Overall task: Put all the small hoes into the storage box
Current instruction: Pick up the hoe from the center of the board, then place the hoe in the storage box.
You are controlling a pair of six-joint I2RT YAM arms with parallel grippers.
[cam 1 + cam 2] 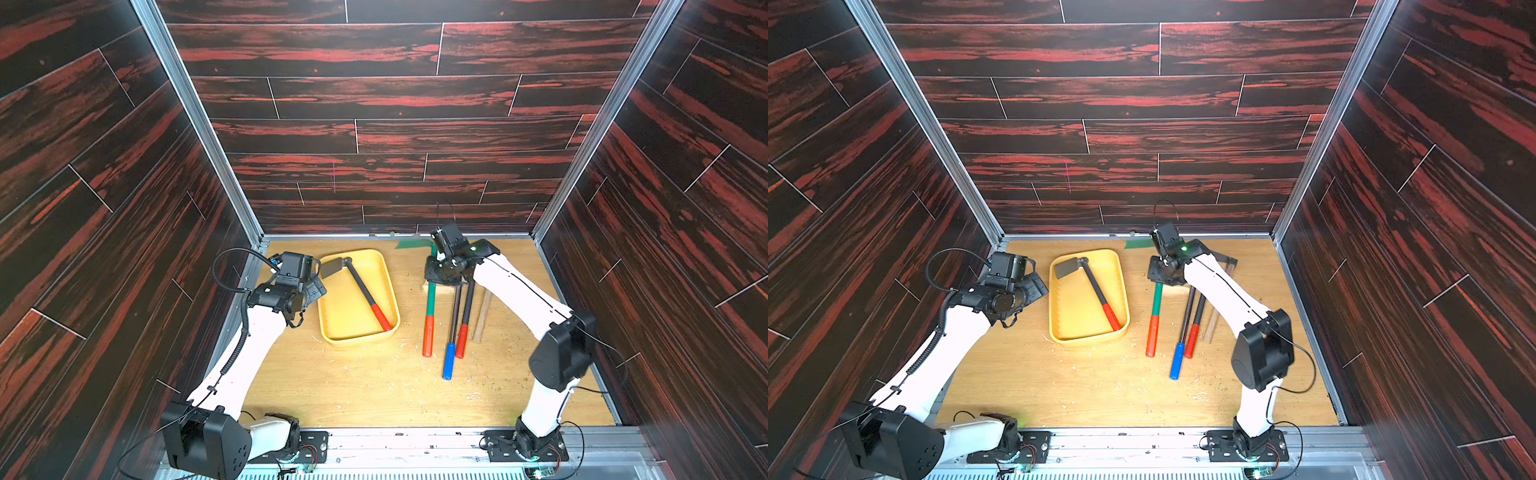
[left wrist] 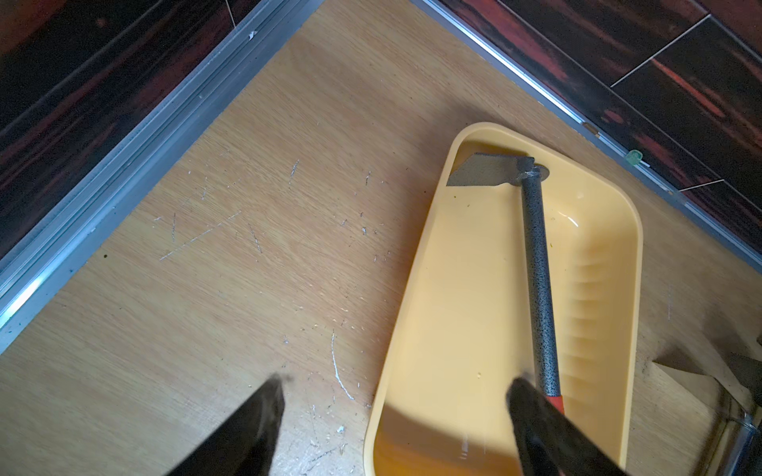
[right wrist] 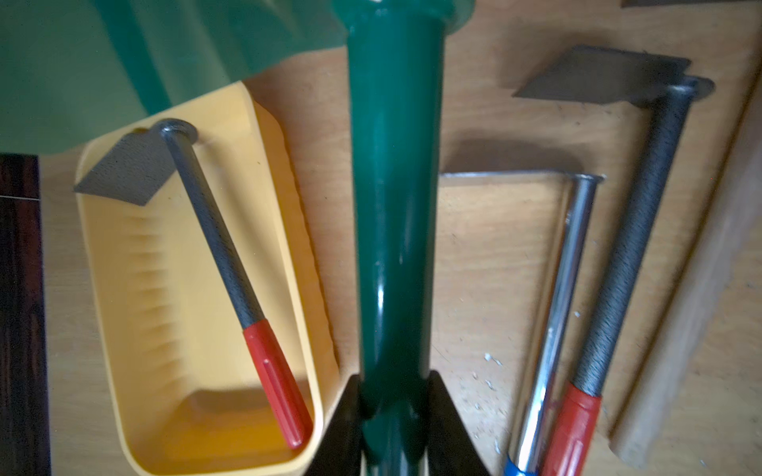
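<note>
The yellow storage box (image 1: 357, 340) (image 1: 1088, 338) (image 2: 414, 272) (image 3: 214, 467) sits at the back left of the table. Inside it a small hoe (image 1: 361, 286) (image 1: 1096, 289) (image 2: 536, 268) (image 3: 218, 239) with a grey speckled shaft and red grip lies diagonally. My left gripper (image 1: 322, 282) (image 1: 1042, 282) (image 2: 398, 385) is open and empty, held well above the table beside the box's left rim. My right gripper (image 1: 440, 276) (image 1: 1160, 276) (image 3: 393, 395) is shut on the shaft of a green hoe (image 1: 430, 299) (image 1: 1156, 299) (image 3: 396, 206) with an orange-red grip, just right of the box.
Right of the green hoe lie a chrome hoe with a blue grip (image 1: 449, 361) (image 3: 569, 268), a speckled hoe with a red grip (image 1: 462, 340) (image 3: 635, 247) and a wooden handle (image 1: 482, 316). Dark panelled walls with metal rails enclose the table on three sides.
</note>
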